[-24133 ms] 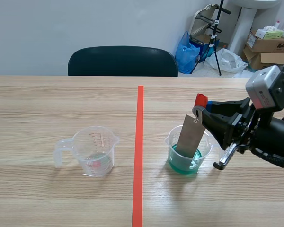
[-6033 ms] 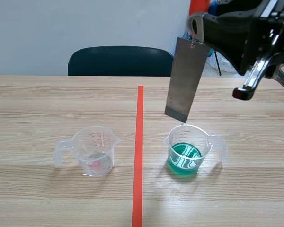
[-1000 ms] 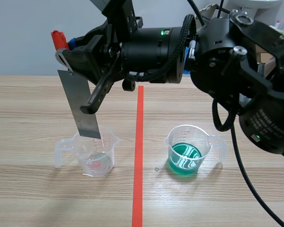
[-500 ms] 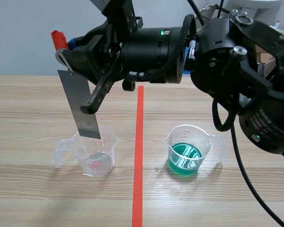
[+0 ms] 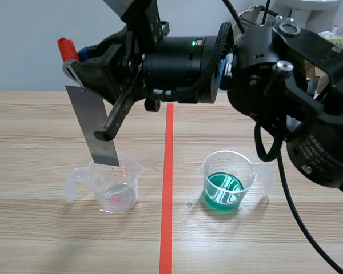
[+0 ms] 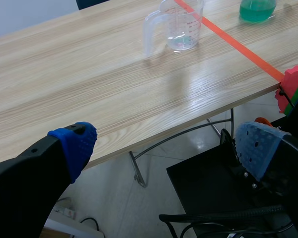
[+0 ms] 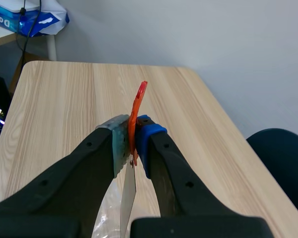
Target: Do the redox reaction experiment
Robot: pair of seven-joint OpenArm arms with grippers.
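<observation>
Wooden table [image 5: 40, 120]: right tool [image 5: 74, 64] with metal strip [image 5: 94, 130] over clear cup [image 5: 115, 184]

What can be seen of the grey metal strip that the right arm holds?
The metal strip is a flat, dull grey rectangle, long and narrow. It hangs slightly tilted from a red clip at its top, which the right end effector pinches shut. Its lower edge sits at the rim of the clear measuring cup; contact cannot be told.
</observation>
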